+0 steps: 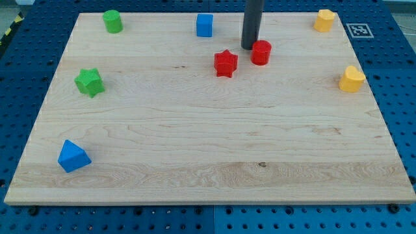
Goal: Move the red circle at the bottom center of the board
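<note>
The red circle is a short red cylinder near the view's top, a little right of centre on the wooden board. My tip stands right beside it, on its upper-left side, touching or nearly touching it. A red star lies just left of and slightly below the circle.
A blue cube sits at the top centre and a green cylinder at the top left. A green star is at the left, a blue triangle at the bottom left. Two yellow blocks sit at the right, one above the other.
</note>
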Robot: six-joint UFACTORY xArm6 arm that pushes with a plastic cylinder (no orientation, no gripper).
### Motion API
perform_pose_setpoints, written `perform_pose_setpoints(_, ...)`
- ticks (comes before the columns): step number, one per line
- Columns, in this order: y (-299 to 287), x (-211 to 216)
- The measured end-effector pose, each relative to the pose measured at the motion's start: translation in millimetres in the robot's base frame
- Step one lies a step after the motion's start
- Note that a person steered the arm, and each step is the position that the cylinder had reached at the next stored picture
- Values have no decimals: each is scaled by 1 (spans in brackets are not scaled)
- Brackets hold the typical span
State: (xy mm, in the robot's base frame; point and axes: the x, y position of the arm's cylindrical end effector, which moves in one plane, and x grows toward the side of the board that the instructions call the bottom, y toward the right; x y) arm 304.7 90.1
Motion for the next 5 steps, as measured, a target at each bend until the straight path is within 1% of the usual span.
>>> perform_pose_setpoints(1, 17, 10)
perform_pose_setpoints(5, 46, 63)
